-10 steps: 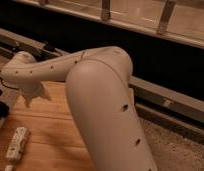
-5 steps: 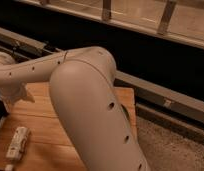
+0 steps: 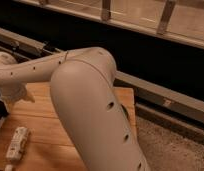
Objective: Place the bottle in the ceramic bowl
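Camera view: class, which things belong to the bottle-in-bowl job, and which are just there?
Job: bottle, lying on the wooden table; gripper, at far left above it. The ceramic bowl is mostly hidden behind the arm.
Just there: wooden table; metal rail behind it.

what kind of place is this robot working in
Probably an indoor lab or workshop bench: a wooden tabletop, metal rails along a dark wall, and glass panels above. The tool hangs over the tabletop's left side, apart from the white bottle lying there.

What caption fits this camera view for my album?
Gripper at the left edge, apart from the small white oblong bottle lying on the wooden table.
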Tool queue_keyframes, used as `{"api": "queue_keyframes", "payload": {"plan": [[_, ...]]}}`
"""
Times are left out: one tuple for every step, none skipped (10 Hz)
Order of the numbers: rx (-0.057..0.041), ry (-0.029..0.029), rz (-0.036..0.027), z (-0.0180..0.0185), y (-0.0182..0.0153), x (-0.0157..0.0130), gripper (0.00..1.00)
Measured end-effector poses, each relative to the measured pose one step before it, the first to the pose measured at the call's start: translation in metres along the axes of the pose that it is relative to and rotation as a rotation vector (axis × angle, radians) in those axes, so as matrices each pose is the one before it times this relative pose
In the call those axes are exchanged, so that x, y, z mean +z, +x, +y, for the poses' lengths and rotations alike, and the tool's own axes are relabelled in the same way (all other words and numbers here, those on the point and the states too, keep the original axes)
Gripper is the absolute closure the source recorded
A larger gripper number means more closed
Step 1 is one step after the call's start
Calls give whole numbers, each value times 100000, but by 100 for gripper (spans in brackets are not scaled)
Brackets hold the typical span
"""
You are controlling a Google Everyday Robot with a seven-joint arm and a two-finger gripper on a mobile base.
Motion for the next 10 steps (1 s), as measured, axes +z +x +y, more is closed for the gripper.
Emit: {"api": "queue_keyframes", "payload": {"plan": [[-1342, -2161, 491, 1221, 383, 566, 35], [-1139, -2448, 629, 1742, 744, 820, 35], [-342, -2316, 303, 1677, 706, 872, 35], [-26, -2161, 347, 1463, 693, 800, 35], [-23, -2331, 128, 1679, 861, 1145, 35], [116, -1764, 494, 1065, 684, 844, 35], [-243, -1555, 393, 1012, 619, 937, 35], [168, -740, 1, 900, 610, 731, 35], [175, -39, -1, 150, 187, 211, 35], [182, 220, -278, -257, -90, -60, 35]]}}
